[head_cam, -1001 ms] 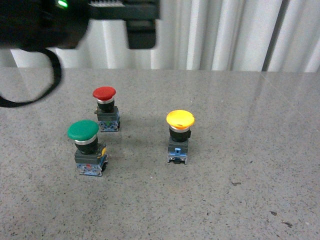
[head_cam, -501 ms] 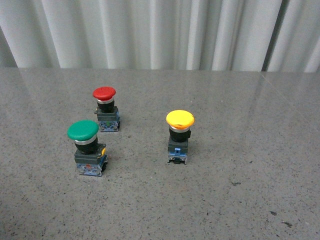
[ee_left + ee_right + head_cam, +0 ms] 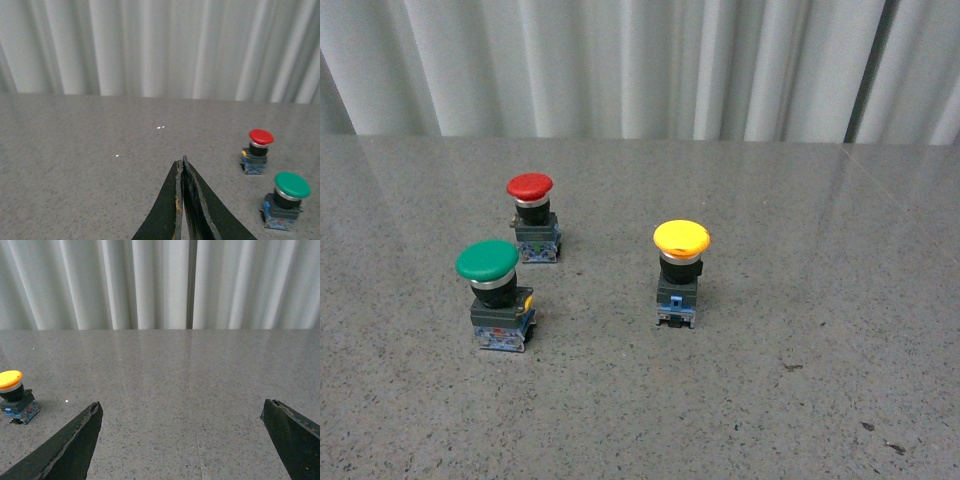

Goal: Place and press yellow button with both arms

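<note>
The yellow button stands upright near the middle of the grey table in the front view, alone, with neither arm in that view. It also shows in the right wrist view, off to one side of my right gripper, which is open, empty and well apart from it. My left gripper is shut with its black fingers pressed together and nothing between them, above bare table. The yellow button is out of the left wrist view.
A green-capped button and a red-capped button stand left of the yellow one; both show in the left wrist view, green and red. A white pleated curtain backs the grey speckled table.
A black arm that filled the upper left of the front view one second ago has left that view. The three buttons have not moved.
</note>
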You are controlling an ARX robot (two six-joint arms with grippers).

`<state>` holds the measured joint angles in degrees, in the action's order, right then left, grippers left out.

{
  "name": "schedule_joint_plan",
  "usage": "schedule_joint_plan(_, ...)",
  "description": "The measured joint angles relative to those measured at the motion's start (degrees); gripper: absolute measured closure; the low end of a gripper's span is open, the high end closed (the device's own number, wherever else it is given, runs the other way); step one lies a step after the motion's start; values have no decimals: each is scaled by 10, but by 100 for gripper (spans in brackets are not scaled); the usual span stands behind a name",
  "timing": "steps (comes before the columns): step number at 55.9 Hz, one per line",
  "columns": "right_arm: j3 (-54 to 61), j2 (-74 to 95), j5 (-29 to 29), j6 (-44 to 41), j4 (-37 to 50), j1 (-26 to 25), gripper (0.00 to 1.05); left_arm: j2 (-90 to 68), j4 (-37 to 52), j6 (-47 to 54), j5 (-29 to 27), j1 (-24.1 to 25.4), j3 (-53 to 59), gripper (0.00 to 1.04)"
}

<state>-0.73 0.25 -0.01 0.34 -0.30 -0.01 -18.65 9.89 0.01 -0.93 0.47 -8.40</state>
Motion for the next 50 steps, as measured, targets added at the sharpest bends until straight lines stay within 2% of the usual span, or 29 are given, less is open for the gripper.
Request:
schedule_joint_plan(14,0,0,0,0,0,0,6,74,-21,0,9,-5,51,103)
schedule_joint_plan(17,0,0,0,0,0,0,6,165,-108,0,9,-5,64,103)
schedule_joint_plan(43,0,0,0,0,0,0,6,181,-101,0,9,-5,75,103)
schedule_joint_plan(50,0,0,0,0,0,0,6,181,-101,0,9,-5,75,78)
